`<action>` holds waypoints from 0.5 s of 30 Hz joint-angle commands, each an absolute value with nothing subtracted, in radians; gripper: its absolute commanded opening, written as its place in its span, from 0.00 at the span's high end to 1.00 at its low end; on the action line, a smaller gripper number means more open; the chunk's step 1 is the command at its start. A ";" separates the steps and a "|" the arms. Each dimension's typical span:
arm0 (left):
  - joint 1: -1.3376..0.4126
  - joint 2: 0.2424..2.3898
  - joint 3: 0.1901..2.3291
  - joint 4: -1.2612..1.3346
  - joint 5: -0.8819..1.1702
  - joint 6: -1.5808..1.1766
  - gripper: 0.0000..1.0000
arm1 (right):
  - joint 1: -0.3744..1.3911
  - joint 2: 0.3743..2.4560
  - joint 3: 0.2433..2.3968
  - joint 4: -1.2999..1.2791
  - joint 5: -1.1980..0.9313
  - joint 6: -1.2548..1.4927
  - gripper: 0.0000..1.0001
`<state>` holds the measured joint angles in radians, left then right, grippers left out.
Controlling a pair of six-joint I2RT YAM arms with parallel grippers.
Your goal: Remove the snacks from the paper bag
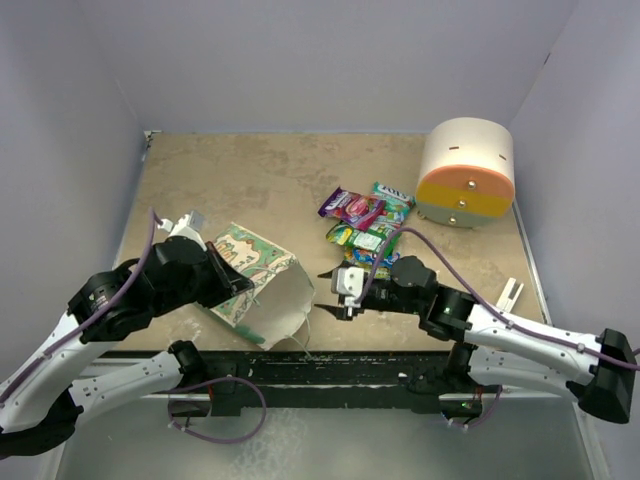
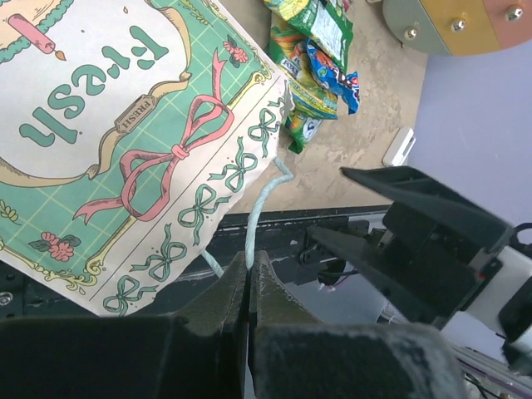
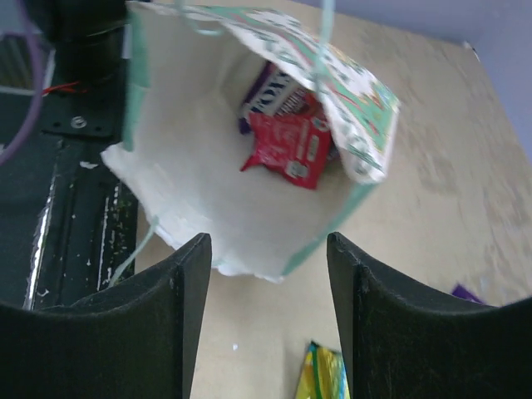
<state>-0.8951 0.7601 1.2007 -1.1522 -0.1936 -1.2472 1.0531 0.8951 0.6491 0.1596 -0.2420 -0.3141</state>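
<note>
The mint-green paper bag lies on its side, patterned side up, with its mouth facing right. My left gripper is shut on the bag's pale string handle, beside the bag's near edge. My right gripper is open and empty just outside the bag's mouth. In the right wrist view it looks into the white inside, where a red packet and a purple packet lie. Several other snacks lie in a pile on the table right of the bag, and also show in the left wrist view.
A cream-orange-yellow cylinder stands at the back right. A small white block lies by the right wall. A yellow-green packet lies under my right gripper. Grey walls enclose the table; a black rail runs along the near edge.
</note>
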 commanded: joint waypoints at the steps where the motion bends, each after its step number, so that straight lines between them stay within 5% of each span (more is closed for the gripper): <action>1: -0.897 0.766 1.261 -1.181 -0.224 -1.277 1.00 | 1.108 0.967 0.615 0.383 -0.450 -0.526 0.40; 15: -0.897 0.752 1.262 -1.180 -0.227 -1.299 1.00 | 1.197 1.482 0.812 0.504 -0.378 -0.847 0.40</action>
